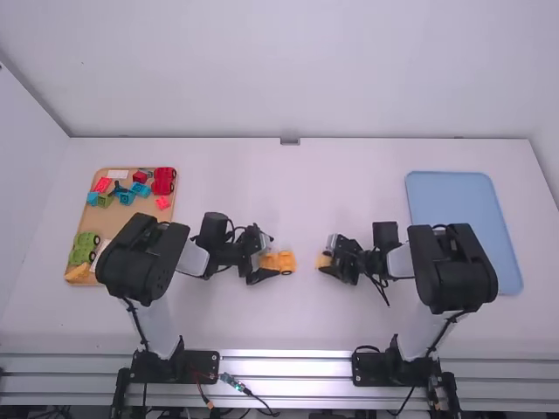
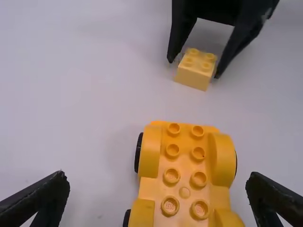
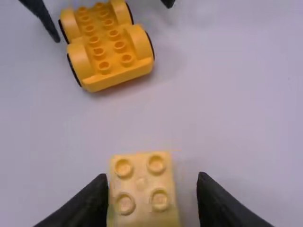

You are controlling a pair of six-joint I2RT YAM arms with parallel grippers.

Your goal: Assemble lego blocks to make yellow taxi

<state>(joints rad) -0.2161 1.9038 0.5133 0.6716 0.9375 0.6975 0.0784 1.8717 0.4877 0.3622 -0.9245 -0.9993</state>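
Observation:
My left gripper (image 1: 265,257) stands open around one end of the yellow wheeled base (image 1: 286,262), near the middle of the table. Seen from the left wrist, the gripper (image 2: 157,178) has a fingertip well to each side of the studded base (image 2: 184,179), touching neither side. Facing it is my right gripper (image 1: 328,256), low over the small yellow block (image 1: 322,261). In the right wrist view the block (image 3: 142,189) lies between the open fingers of that gripper (image 3: 153,178), close to one finger and with a gap to the other.
At the far left, a brown tray (image 1: 131,212) holds a green wheeled piece (image 1: 84,249), a red wheeled piece (image 1: 163,181) and several coloured blocks. A blue tray (image 1: 463,205) lies on the right, partly behind the right arm.

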